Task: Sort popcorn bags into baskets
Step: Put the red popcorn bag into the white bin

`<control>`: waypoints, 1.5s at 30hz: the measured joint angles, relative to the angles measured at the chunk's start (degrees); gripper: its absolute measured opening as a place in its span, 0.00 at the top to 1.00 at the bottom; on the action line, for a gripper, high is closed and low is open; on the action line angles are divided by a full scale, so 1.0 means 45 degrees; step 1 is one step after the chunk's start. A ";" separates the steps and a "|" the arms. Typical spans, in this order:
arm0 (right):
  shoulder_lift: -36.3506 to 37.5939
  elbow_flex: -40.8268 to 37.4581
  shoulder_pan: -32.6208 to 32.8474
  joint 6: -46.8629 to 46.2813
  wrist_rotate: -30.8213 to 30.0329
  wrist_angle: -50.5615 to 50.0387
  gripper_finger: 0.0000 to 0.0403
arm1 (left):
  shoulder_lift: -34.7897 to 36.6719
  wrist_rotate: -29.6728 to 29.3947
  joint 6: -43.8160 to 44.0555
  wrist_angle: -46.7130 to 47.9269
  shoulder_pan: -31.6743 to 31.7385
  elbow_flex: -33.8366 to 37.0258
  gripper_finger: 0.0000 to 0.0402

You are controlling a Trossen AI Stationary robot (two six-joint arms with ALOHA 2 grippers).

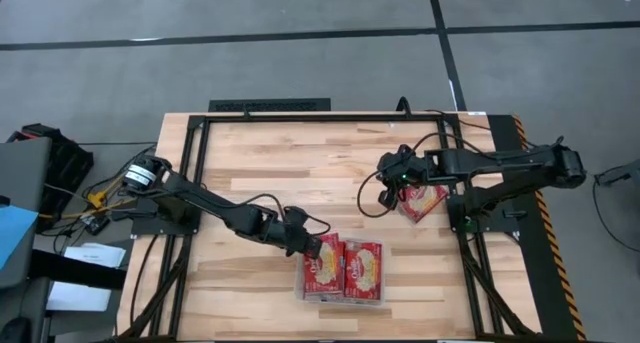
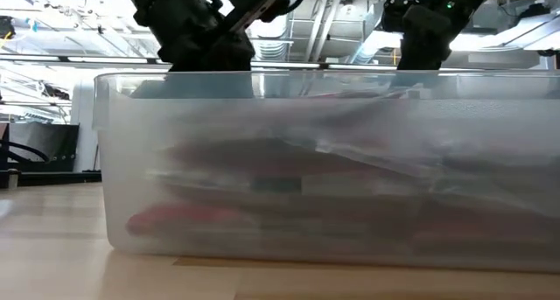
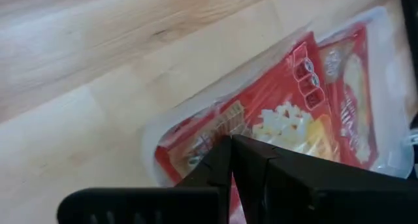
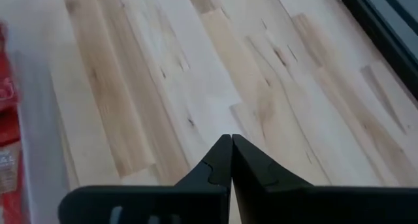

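A clear plastic bin (image 1: pixel 343 301) stands near the table's near edge. Red popcorn bags (image 1: pixel 362 268) lie flat in it, two side by side on top. In the low view they are red layers (image 2: pixel 262 217) behind the bin's wall. My left gripper (image 1: pixel 312 249) is shut over the bin's far left corner, above a red bag (image 3: pixel 287 113). One more red bag (image 1: pixel 425 201) lies flat on the wood under my right arm. My right gripper (image 1: pixel 388 188) is shut over bare wood to the left of that bag, with the bin's wall (image 4: pixel 39 132) off to its side. My left gripper (image 3: pixel 232 140) points its shut fingertips down over the top bag's corner by the bin's corner wall (image 3: pixel 153 136). I cannot tell whether they touch the bag.
A black frame runs along the table's left, far and right sides (image 1: pixel 330 116). Bare wood (image 1: pixel 300 163) lies between the two arms and to the left of the bin. Cables hang around the right arm (image 1: pixel 372 198).
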State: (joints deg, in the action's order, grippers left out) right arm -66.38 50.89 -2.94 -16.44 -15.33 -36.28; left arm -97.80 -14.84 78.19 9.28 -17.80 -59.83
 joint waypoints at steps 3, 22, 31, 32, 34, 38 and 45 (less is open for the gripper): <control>0.0002 0.0000 -0.0131 0.0001 0.0000 -0.0007 0.91 | 0.0025 0.0170 -0.0222 -0.0244 0.0036 -0.0003 1.00; 0.0002 0.0000 -0.0208 -0.0002 0.0044 -0.0085 0.91 | -0.0539 0.1619 -0.1571 -0.1127 0.0850 -0.0098 1.00; 0.0002 0.0000 -0.0167 -0.0010 0.0068 -0.0265 0.95 | -0.0582 0.2020 -0.2198 -0.1528 0.1097 -0.0325 1.00; 0.0002 0.0000 -0.0120 -0.0013 0.0139 -0.0159 0.95 | -0.0582 0.2148 -0.2196 -0.1616 0.1098 -0.0325 1.00; 0.0002 0.0000 0.0020 0.0042 0.0531 0.0115 0.95 | -0.0523 0.2097 -0.2096 -0.1661 0.1090 -0.0331 1.00; -0.0262 0.0007 0.0738 0.0745 0.2292 0.1725 0.95 | 0.0298 0.1530 -0.2178 -0.0903 0.0956 -0.0985 1.00; -0.2219 0.0004 0.2531 0.1831 0.3123 0.5421 0.97 | 0.2019 -0.0650 -0.2807 0.2326 0.1005 -0.2570 1.00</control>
State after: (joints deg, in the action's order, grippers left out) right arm -76.36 50.91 8.45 -8.20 -1.28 -11.89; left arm -88.71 -17.77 65.56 19.74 -13.28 -71.40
